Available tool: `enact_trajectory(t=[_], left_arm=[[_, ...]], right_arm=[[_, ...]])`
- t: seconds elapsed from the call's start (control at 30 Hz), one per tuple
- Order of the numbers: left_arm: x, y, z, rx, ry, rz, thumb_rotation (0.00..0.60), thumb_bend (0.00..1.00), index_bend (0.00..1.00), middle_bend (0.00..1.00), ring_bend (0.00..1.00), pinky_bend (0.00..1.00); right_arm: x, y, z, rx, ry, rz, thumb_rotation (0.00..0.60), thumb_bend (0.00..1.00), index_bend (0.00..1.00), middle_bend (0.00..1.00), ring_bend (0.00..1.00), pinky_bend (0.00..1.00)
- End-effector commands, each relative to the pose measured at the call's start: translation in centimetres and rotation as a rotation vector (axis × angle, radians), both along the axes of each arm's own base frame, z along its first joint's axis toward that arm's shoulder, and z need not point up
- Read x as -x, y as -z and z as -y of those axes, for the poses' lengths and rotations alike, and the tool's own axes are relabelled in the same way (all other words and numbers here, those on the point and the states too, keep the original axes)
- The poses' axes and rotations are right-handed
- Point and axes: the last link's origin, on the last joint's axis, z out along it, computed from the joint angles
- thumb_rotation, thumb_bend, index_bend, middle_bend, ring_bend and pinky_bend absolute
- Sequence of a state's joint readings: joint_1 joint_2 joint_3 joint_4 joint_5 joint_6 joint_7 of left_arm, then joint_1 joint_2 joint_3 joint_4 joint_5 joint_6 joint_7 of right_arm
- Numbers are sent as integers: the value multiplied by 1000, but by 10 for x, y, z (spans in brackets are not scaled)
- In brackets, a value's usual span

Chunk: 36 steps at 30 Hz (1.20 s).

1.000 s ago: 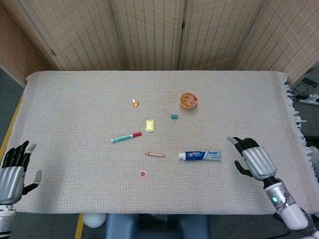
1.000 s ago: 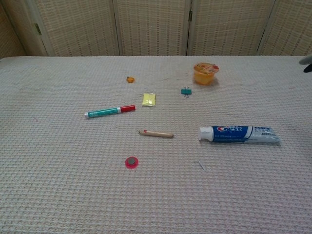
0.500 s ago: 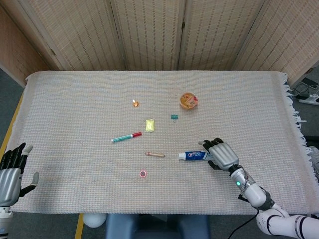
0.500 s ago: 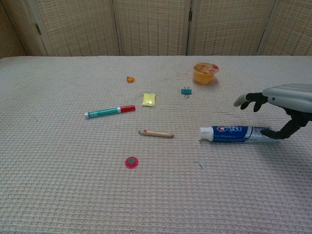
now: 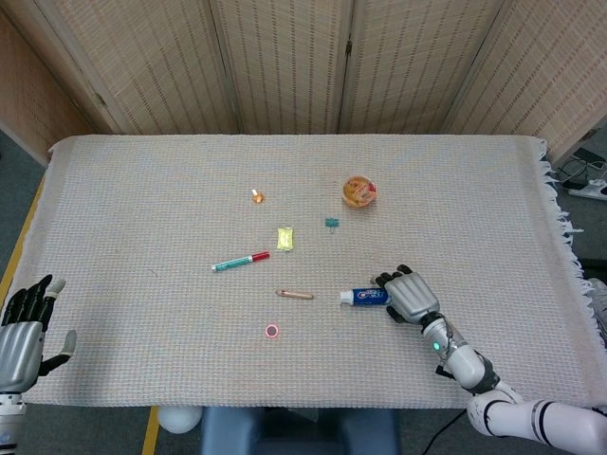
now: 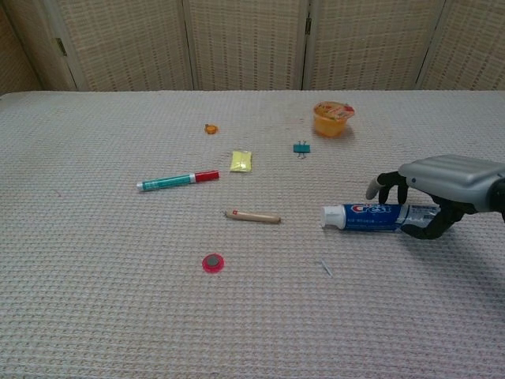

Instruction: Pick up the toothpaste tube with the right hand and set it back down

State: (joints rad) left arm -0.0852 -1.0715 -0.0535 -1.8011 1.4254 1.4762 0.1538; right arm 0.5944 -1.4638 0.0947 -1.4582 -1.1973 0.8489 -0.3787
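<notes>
The blue and white toothpaste tube [image 5: 365, 297] [image 6: 367, 216] lies flat on the woven cloth, cap end to the left. My right hand [image 5: 410, 296] [image 6: 442, 185] hovers over the tube's tail end and covers it in the head view. In the chest view its fingers arch over the far side while the thumb sits at the near side; they are not closed on the tube. My left hand [image 5: 24, 332] hangs off the table's near left corner, fingers spread and holding nothing.
Left of the tube lie a wooden stub [image 5: 294, 294] and a small red disc [image 5: 272, 331]. Farther back are a green-and-red marker [image 5: 240, 261], a yellow packet [image 5: 285, 238], a green clip [image 5: 332, 223], an orange cup [image 5: 359, 191] and a tiny orange piece [image 5: 257, 196].
My right hand has swept left from beside the tube's tail and lowered over it, the fingers curling around it. The tube has not moved. My left hand sank slightly.
</notes>
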Motion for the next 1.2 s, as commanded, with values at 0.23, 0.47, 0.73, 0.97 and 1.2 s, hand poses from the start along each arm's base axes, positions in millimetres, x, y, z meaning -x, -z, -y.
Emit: enact_trajectory(t=[0.23,0.47,0.73,0.97,1.2], left_arm=[[4,0,1,6,-18,1,600,500,0,0,16,0],[6,0,0,12,-26,-1,600,500,0,0,14,0],[5,1,-3,12,-17,-1,600,500,0,0,13,0],[-9,-1,-16,26,49,32,600,500,0,0,13,0],[-40,1,-36,39,184,114,600,501,0,0,14,0]], right_arm=[[-4,10,4,22,-22,-4,600,464,295,353,365,197],[-6,18,3,24,-35,-7,600,464,319,375,383,205],[-13,23,4,22,-75,-18,600,457,500,473,495,326],[-36,13,9,-18,-154,-29,600,526,641,584,650,476],[-90,-11,21,-114,-200,50,600,572,686,617,685,531]])
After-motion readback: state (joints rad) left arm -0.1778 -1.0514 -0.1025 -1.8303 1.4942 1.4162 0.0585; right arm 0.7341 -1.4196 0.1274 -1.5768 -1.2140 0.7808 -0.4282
